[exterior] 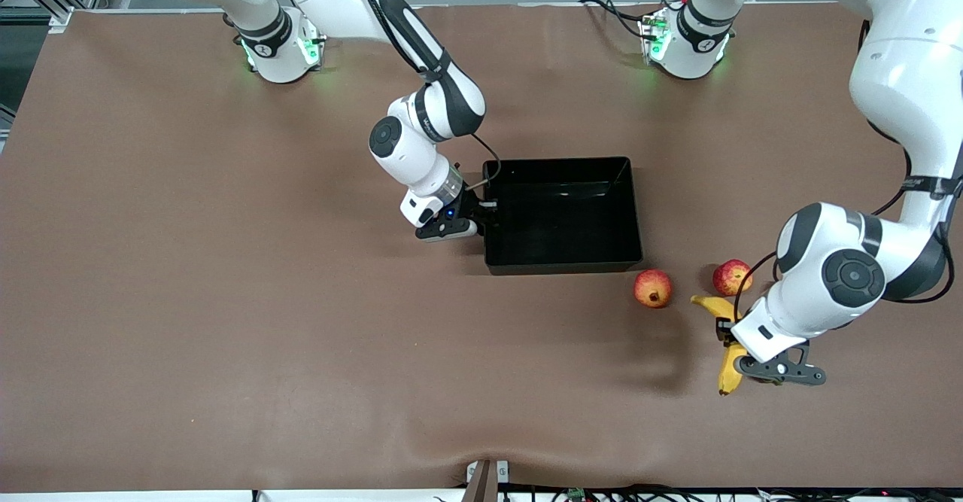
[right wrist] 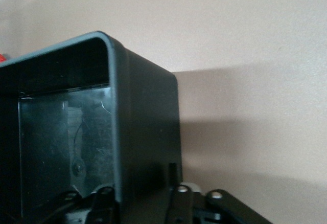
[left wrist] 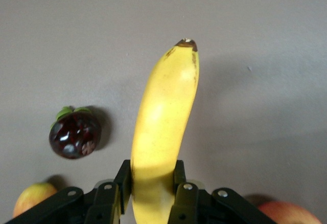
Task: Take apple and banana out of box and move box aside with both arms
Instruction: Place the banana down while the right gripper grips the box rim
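**Box emptied, banana not released yet**

You've got the left gripper [left wrist: 151, 193] clamped on the banana [left wrist: 163, 132], low over the table beside the apple [exterior: 732, 277]. Both fruits sit clear of the box [exterior: 563, 261], toward the left arm's end, so it's free to shift. The right gripper [exterior: 481, 217] straddles the box wall, fingers closing on it. Left must let go before it can take the other wall.

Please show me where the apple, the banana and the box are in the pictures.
apple [exterior: 731, 276], front view, middle of its red skin.
banana [left wrist: 163, 127], left wrist view, middle of its yellow body.
box [exterior: 563, 267], front view, outer wall nearest the front camera.
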You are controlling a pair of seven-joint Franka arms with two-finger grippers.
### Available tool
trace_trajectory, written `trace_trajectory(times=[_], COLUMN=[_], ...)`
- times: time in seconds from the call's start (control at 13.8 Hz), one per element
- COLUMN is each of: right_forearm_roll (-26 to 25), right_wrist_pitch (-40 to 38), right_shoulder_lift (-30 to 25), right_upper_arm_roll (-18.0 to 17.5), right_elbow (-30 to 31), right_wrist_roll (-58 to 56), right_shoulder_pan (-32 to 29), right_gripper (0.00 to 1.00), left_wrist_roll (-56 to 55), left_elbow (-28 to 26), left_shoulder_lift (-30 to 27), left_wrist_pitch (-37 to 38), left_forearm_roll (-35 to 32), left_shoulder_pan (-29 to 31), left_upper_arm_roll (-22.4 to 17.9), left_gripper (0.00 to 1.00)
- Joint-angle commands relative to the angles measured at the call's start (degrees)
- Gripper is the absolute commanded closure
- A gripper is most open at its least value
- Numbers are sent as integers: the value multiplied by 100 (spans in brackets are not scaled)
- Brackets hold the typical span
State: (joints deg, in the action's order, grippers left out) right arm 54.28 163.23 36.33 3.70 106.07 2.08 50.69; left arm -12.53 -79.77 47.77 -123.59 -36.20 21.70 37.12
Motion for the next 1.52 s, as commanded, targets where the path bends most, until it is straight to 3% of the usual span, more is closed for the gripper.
trace_trajectory(times=[0.0, 0.51, 0.73, 0.87, 0.94, 1.02, 1.16, 1.45], right_forearm_roll=[109, 92, 92, 74, 74, 66, 57, -558], right_wrist_pitch=[-72, -177, -1026, -1878, -2274, -2582, -2840, -2832], right_shoulder_lift=[-257, -1461, -1900, -2068, -2077, -2069, -2016, -1744], right_upper_arm_roll=[87, 719, 1035, 1526, 1850, 2193, 2774, 3574], right_elbow=[194, 1090, 1196, 1232, 1232, 1232, 1258, 1276], right_wrist_roll=[38, -322, -707, -1321, -1724, -2163, -2720, -2756], right_shoulder_pan=[-24, -137, -576, -858, -937, -964, -965, -1200], right_gripper=[100, 100, 100, 100, 100, 100, 100, 100], left_wrist_roll=[22, -127, -127, -118, -110, -127, -101, -127], left_elbow=[225, 93, 93, 93, 93, 93, 93, 84], left_shoulder_lift=[320, 540, 698, 734, 734, 734, 638, 252], left_wrist_pitch=[-156, -156, -165, -165, -165, -165, -165, 228], left_forearm_roll=[51, 201, 192, 192, 192, 201, 192, 227], left_shoulder_pan=[-25, 1, 1, 1, 19, 36, 63, 89], left_upper_arm_roll=[-56, -276, -276, -284, -276, -276, -276, -92], left_gripper=[100, 100, 100, 99, 62, 1, 0, 0])
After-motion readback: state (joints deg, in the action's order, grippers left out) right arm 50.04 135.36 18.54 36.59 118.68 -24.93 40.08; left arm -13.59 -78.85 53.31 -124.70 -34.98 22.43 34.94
